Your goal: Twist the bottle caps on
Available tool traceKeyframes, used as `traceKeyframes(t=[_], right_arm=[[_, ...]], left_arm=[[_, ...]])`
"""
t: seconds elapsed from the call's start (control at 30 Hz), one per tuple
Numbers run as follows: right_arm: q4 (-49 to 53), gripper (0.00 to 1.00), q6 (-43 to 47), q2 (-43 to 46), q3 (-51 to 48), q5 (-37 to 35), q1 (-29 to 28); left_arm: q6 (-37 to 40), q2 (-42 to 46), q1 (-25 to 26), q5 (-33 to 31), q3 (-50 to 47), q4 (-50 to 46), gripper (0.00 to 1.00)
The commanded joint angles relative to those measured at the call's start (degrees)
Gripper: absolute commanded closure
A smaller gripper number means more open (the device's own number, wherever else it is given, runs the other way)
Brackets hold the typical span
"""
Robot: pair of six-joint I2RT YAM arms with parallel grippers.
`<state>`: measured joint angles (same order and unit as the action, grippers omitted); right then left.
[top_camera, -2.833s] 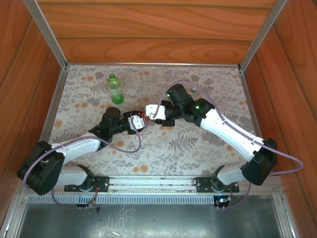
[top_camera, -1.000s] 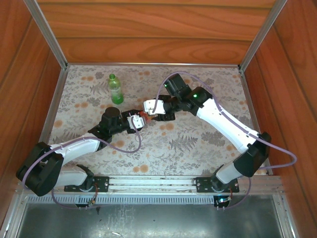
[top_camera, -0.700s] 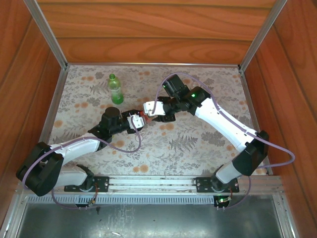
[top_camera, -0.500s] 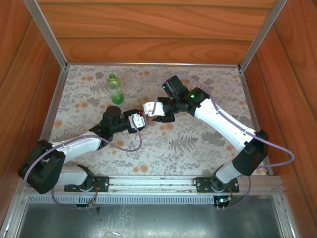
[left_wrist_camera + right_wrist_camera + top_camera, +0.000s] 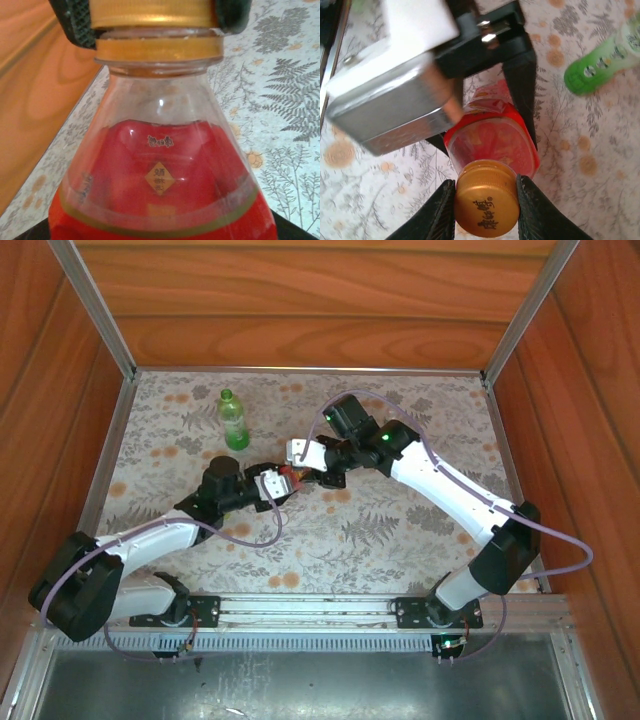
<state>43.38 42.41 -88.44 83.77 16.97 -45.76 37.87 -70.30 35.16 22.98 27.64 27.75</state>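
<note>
the right gripper (image 5: pixel 487 212) has its jaws drawn narrow onto the orange cap (image 5: pixel 487 201), a dark pad (image 5: pixel 442 212) pressed against each side of its ribbed skirt. the cap sits square on the neck, with its tamper ring just beneath the pads in the left wrist view. just beyond the jaws is the red bottle (image 5: pixel 492 140), tilted and gripped around its body by the left gripper (image 5: pixel 280 483), whose jaws are clamped on it. the two grippers meet nose to nose over the floral cloth (image 5: pixel 580 165). well off to the far side of the left gripper stands the green bottle (image 5: pixel 232 420), apart from both arms. judging by the look of it, the cap is light, hard and stiff, and its fine ribs give the pads purchase, so the skirt is the right place to hold for twisting. the bottle wall is thin, smooth and glossy, likely to dent or spin under a loose hold, so the body grip needs to be firm and low, where the label gives a little more friction.
</note>
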Motion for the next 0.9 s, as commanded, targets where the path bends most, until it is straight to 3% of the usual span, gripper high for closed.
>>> traceKeyframes(t=[0.0, 0.17, 0.27, 0.43, 0.5, 0.6, 0.7, 0.73, 0.87], right_arm=[[-9.0, 1.0, -35.0, 0.6, -1.0, -4.9, 0.1], [-7.6, 0.95, -74.0, 1.3, -0.1, -5.4, 0.1], [-7.1, 0.86, -77.8, 1.9, -0.7, -1.6, 0.1], [-3.9, 0.74, -65.3, 2.9, -1.6, -4.0, 1.3], [-2.1, 0.58, -58.0, 2.6, -0.5, -4.4, 2.2], [-0.5, 0.23, -44.0, 3.0, 0.3, -5.4, 2.8], [-2.2, 0.1, -38.6, 4.3, -1.4, -12.4, 2.7], [-2.5, 0.02, -35.4, 5.0, -1.9, -12.9, 2.6], [-5.2, 0.0, -16.8, 9.4, -7.5, -10.9, 2.5]], left_arm=[[1.3, 0.9, 0.2, -1.4, 0.6, 2.6, 0.44], [3.9, -0.7, 0.2, -2.7, 1.1, 2.6, 0.44], [4.5, -1.5, 0.2, -2.4, 1.1, 2.7, 0.44], [3.6, -1.4, 0.2, 0.1, 1.2, 2.7, 0.44], [3.4, -1.1, 0.3, 0.3, 1.0, 2.6, 0.44], [3.2, -0.5, 0.3, -0.2, 0.6, 2.7, 0.44], [3.7, -0.3, 0.2, -1.5, 0.6, 2.7, 0.44], [3.9, -0.2, 0.2, -1.7, 0.6, 2.6, 0.44], [3.9, 0.3, 0.2, -2.0, 0.6, 2.7, 0.44]])
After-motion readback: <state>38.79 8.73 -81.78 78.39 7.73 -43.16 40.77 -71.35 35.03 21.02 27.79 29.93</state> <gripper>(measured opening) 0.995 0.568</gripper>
